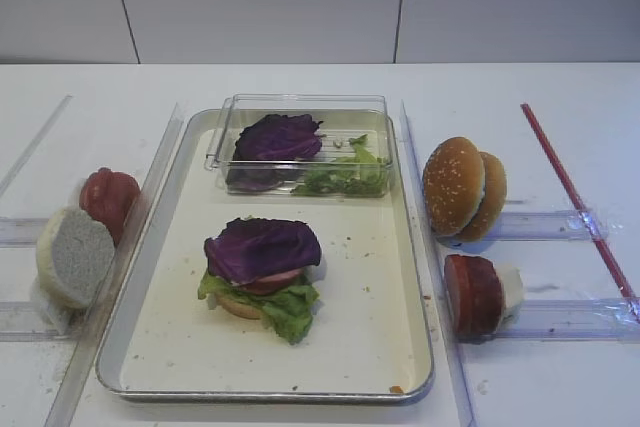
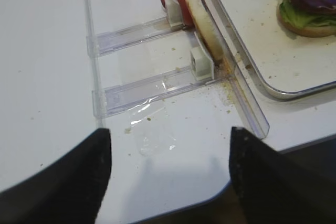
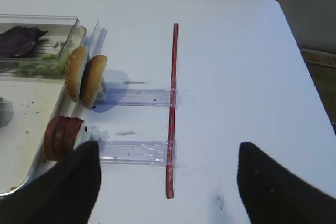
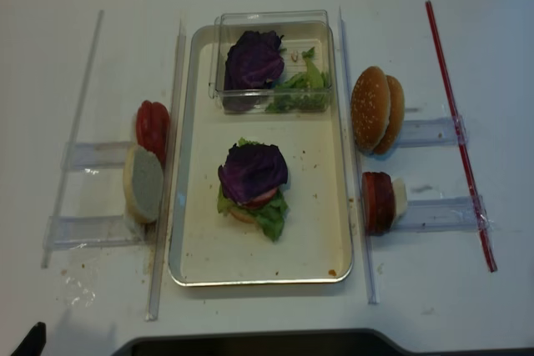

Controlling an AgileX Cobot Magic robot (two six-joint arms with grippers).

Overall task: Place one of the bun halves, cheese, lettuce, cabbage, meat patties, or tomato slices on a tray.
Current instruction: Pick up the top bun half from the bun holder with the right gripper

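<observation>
So far, a stack topped with cabbage [image 1: 262, 247] is sitting mid-tray [image 1: 405, 347]; the sesame bun top [image 1: 452, 186] is waiting beside the tray's right rim, both claws [image 3: 168, 182] spread, grasping nothing.

My tray [image 1: 412, 277] had a shiny metal rim and a matt cream floor speckled with crumbs. At its twelve o'clock, the clear plastic box [image 1: 300, 107] looked glossy. The sesame bun top [image 1: 452, 185] at three o'clock was seeded and slightly glossy; the cabbage [image 1: 262, 247] looked veined, crinkled.
</observation>
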